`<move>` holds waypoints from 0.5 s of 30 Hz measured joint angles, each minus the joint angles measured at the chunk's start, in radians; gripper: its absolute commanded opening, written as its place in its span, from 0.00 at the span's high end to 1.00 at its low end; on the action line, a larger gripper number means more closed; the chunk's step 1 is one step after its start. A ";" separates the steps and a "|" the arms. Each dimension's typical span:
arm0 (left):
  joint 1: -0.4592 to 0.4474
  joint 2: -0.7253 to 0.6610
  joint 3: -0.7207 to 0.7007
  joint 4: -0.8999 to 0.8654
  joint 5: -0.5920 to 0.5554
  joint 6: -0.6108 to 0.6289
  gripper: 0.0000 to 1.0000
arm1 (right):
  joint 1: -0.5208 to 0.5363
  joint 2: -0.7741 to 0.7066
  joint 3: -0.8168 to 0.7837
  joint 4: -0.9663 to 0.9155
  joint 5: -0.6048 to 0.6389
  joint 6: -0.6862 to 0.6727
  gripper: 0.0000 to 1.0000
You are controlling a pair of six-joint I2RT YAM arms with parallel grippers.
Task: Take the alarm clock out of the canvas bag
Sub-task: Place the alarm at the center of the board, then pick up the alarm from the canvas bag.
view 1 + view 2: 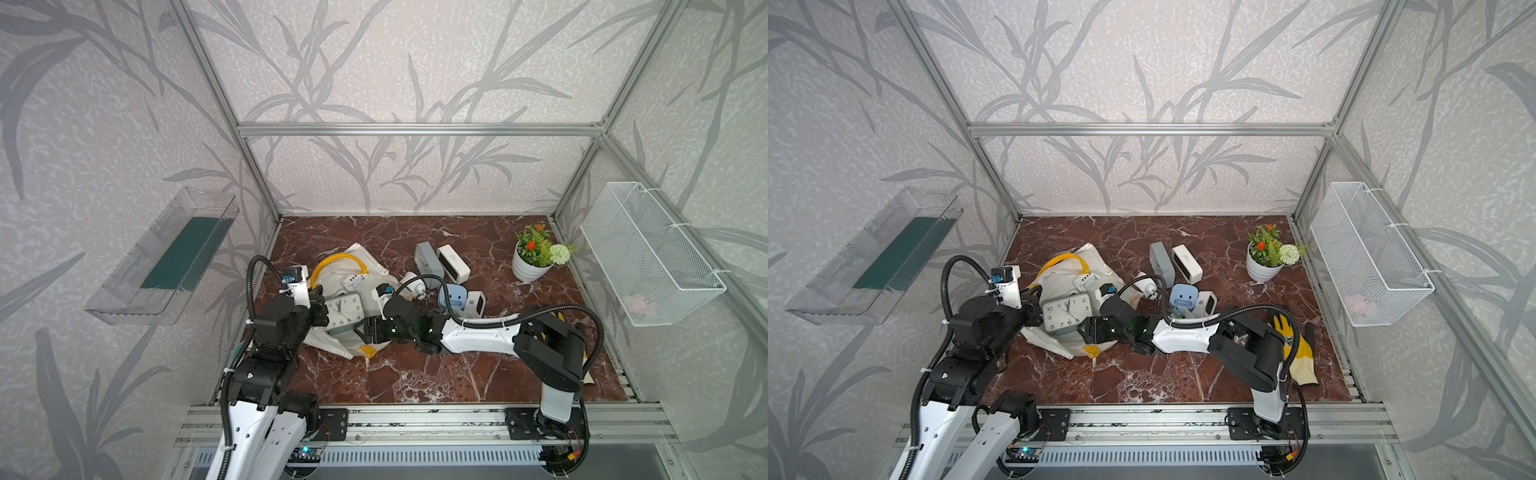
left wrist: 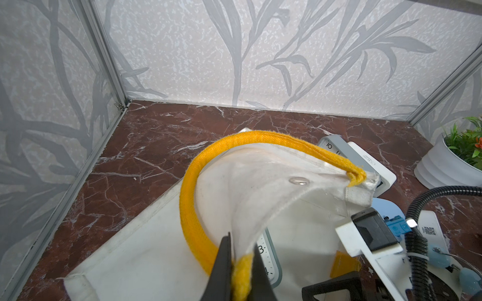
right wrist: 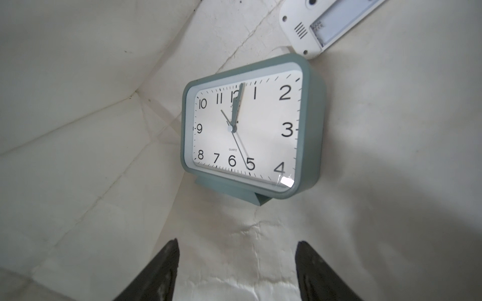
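The cream canvas bag lies on its side at the table's left, its mouth towards the front. My left gripper is shut on the bag's rim where the yellow handle attaches, holding the flap up. Inside lies the alarm clock, grey-green with a white face. My right gripper stands open at the bag's mouth, a short way from the clock's foot, touching nothing. A white digital clock lies deeper in the bag.
Several small clocks stand to the right of the bag: grey, white and blue. A flower pot is at the back right. A yellow glove lies under the right arm. A wire basket and a clear shelf hang on the side walls.
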 measured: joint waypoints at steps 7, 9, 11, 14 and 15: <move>0.000 0.034 0.010 0.015 0.018 -0.029 1.00 | 0.002 0.009 0.008 0.000 0.035 0.024 0.33; 0.000 0.045 0.017 0.016 0.025 -0.033 1.00 | 0.003 0.008 0.004 0.000 0.047 0.020 0.33; 0.000 0.051 0.019 0.021 0.034 -0.038 1.00 | 0.005 0.007 -0.002 -0.001 0.057 0.015 0.33; 0.000 0.059 0.019 0.032 0.049 -0.046 1.00 | 0.004 0.007 -0.002 -0.004 0.062 0.000 0.34; 0.000 0.059 0.019 0.036 0.053 -0.049 1.00 | 0.004 0.007 0.001 -0.008 0.062 -0.012 0.34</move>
